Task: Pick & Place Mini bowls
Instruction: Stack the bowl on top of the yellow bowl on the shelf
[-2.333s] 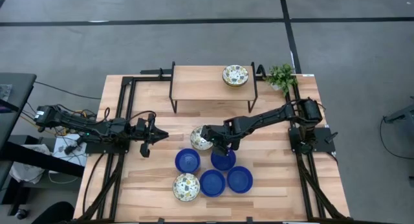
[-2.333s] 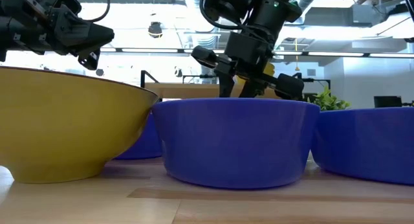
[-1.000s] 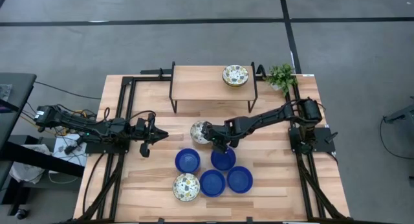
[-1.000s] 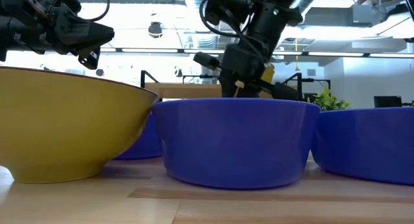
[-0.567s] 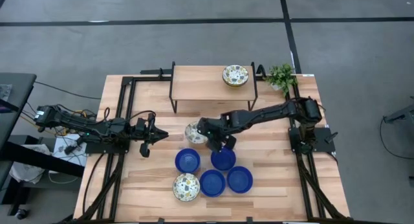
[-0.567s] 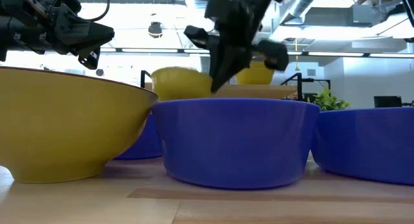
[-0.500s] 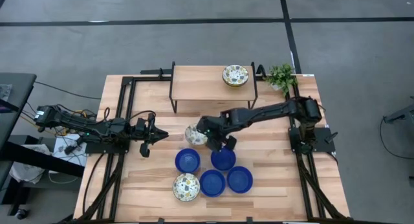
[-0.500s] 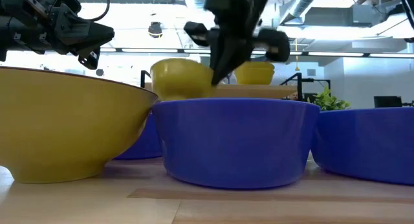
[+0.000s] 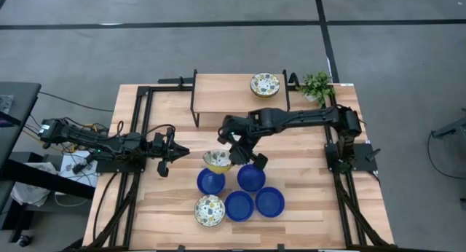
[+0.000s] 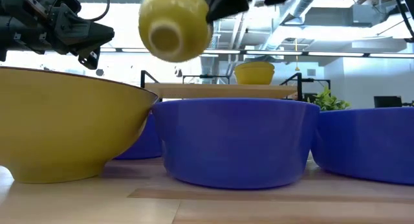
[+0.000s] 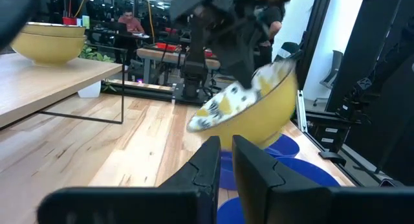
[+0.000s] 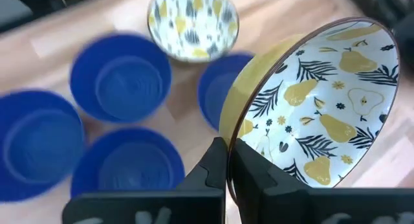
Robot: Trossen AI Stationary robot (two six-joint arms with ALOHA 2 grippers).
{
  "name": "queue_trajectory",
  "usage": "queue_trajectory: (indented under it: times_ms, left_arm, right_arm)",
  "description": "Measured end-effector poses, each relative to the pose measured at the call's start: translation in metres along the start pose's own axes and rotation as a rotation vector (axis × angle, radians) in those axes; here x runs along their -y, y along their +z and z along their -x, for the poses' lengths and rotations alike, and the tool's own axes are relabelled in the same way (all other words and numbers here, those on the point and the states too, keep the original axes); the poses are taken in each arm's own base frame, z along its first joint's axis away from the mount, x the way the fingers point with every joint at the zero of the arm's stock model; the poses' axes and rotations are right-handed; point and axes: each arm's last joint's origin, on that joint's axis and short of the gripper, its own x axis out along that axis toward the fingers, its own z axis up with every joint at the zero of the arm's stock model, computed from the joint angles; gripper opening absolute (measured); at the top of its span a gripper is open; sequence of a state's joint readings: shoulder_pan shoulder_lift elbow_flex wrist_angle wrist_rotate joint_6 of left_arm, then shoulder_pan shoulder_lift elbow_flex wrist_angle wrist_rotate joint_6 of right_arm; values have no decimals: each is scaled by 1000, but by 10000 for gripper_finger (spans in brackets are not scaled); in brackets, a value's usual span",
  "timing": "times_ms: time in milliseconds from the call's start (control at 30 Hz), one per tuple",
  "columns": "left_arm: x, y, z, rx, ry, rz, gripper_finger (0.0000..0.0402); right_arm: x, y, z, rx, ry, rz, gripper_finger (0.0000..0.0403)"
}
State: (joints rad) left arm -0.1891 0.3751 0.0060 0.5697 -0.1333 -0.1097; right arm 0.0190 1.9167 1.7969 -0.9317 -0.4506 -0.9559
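My right gripper is shut on a white bowl with a pear-and-leaf pattern and a yellow outside. It holds the bowl in the air above the cluster of bowls. In the low view the bowl hangs high, its foot turned to the camera. Several blue bowls stand on their bases on the table, for instance one and another. A second patterned bowl sits near the front edge and a third rests on the shelf. My left gripper waits shut at the table's left. My right gripper holds the patterned bowl by its rim, one finger inside the bowl and one against the yellow outer wall. The fingers come down from above. The bowl is lifted clear of the table and tilted, with its foot facing the near edge.
A low wooden shelf on black legs stands at the table's far side, with a small green plant to its right. Black frame rails run along both sides. Bare wood lies to the right of the bowls.
My right gripper has risen with the patterned bowl and moved a little toward the near-left. The bowl was low behind the blue bowls; now it is lifted clear and tipped, its foot turned toward the near edge.
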Motion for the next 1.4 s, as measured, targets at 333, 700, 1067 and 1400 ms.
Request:
queue_trajectory:
  times_ms: [333, 700, 1067, 1400]
  left_arm:
    - [0, 0, 0, 0, 0, 0, 39]
    - [0, 0, 0, 0, 0, 0, 39]
    - [0, 0, 0, 0, 0, 0, 39]
    - [0, 0, 0, 0, 0, 0, 39]
  right_arm:
    - [2, 27, 23, 253, 104, -79, 0]
    - [-9, 39, 14, -29, -85, -60, 0]
    - [-22, 51, 57, -588, -372, 23, 0]
    - [-10, 23, 114, -837, -482, -138, 0]
